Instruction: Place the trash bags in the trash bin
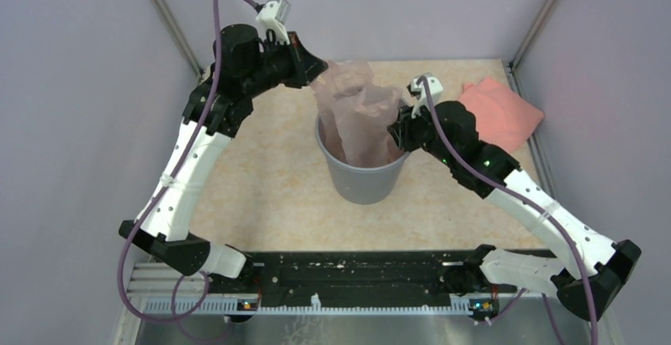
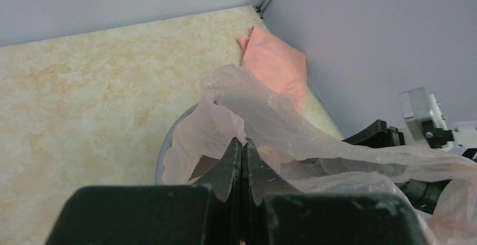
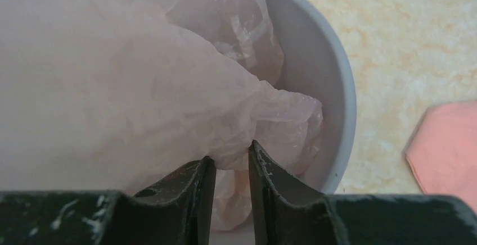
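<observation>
the bag (image 1: 356, 115) stands tall out of the bin (image 1: 360, 183), left gripper (image 1: 320, 72) pinched on its top edge, right gripper (image 1: 398, 130) part open around its side just above the rim.

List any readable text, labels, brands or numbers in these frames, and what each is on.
No text can be read in any view.
trash bag: no legible lettering; the film is crinkled and blurred close up.
trash bin: plain grey wall, no label visible.
pink folded bundle: no marking visible.
</observation>
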Motion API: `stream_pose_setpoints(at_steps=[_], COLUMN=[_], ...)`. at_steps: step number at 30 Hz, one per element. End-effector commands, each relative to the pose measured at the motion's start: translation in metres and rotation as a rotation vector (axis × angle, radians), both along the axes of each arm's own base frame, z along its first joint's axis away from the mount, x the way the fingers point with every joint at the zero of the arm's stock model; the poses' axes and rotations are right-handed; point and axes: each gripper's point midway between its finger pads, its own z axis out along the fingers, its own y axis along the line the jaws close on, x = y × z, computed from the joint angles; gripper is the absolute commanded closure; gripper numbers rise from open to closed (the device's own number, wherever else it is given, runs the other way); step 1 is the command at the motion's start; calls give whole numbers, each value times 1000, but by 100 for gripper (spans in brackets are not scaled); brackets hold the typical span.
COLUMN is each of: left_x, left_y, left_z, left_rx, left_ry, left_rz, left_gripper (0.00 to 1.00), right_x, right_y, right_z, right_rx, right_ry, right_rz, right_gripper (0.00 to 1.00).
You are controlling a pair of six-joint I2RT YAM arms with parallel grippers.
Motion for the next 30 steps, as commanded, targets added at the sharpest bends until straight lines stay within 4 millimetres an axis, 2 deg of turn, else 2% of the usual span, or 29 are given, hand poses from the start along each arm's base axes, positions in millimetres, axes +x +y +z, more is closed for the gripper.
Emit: stream_pose_setpoints(at_steps=[1, 4, 8, 12, 17, 21, 27, 30], left_x=[2, 3, 4, 7, 9, 10, 10, 9], left_y=[-8, -11, -12, -14, -20, -24, -25, -28], left_z=[-10, -20, -24, -28, -31, -31, -31, -35], left_rx=[14, 25, 32, 39, 45, 44, 47, 52], left_ry=[2, 18, 25, 33, 40, 41, 46, 54], left_rz=[-19, -20, -18, -15, -23, -26, -24, -29], left_gripper=[100, 100, 100, 100, 100, 100, 100, 100], right_x=[-3, -8, -19, -34, -58, -57, -45, -39], right_y=[-9, -13, -19, -26, -17, -8, 8, 11], right_z=[2, 11, 41, 68, 100, 98, 72, 59], right_rx=[34, 46, 89, 133, 196, 168, 127, 116], right_ry=[-11, -10, -41, -72, -132, -155, -121, -103], right_rz=[-52, -54, -40, -18, 121, 173, 205, 192], right_gripper=[72, 70, 52, 41, 31, 29, 32, 38])
